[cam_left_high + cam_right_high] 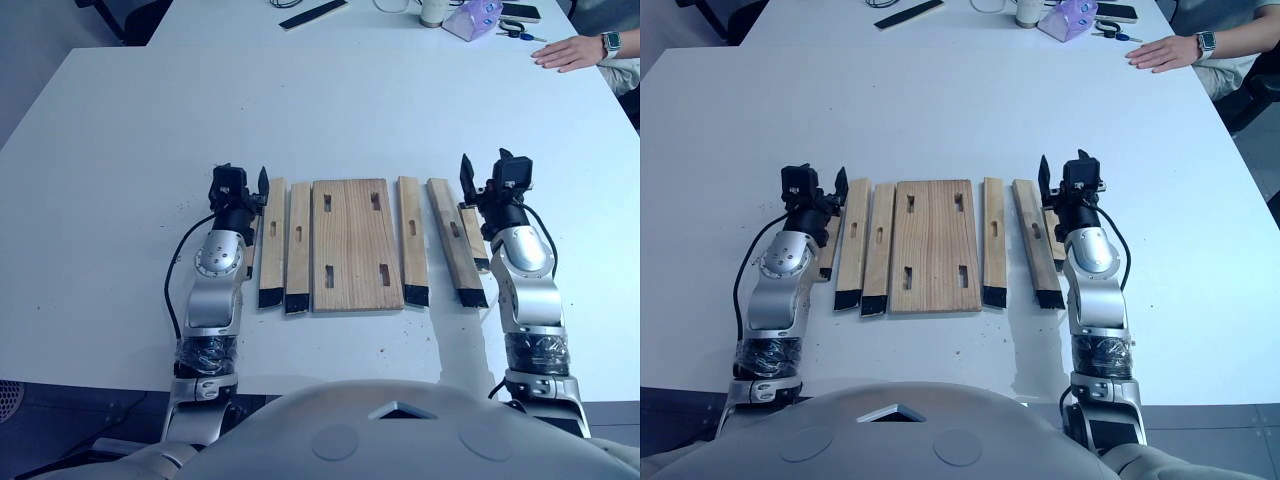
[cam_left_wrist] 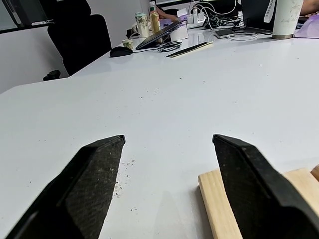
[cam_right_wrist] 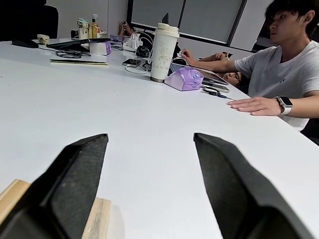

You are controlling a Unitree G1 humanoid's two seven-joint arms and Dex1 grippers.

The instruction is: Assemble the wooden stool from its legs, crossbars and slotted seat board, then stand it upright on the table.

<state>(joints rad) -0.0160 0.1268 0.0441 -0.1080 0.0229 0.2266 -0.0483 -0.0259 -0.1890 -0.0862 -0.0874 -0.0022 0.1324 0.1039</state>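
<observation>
Legs [image 1: 298, 260], four in all, flank one seat board [image 1: 350, 250], with left gripper [image 2: 168, 140] and right gripper [image 3: 149, 135] both spread open.

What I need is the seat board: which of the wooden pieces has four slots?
The wide board in the middle of the row has four slots; the narrow black-tipped slats beside it show one each.

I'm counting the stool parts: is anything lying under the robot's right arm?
Yes: a short wooden bar lies flat beneath the right arm, by its open fingers. The arm covers part of it, so its full outline is hidden.
</observation>
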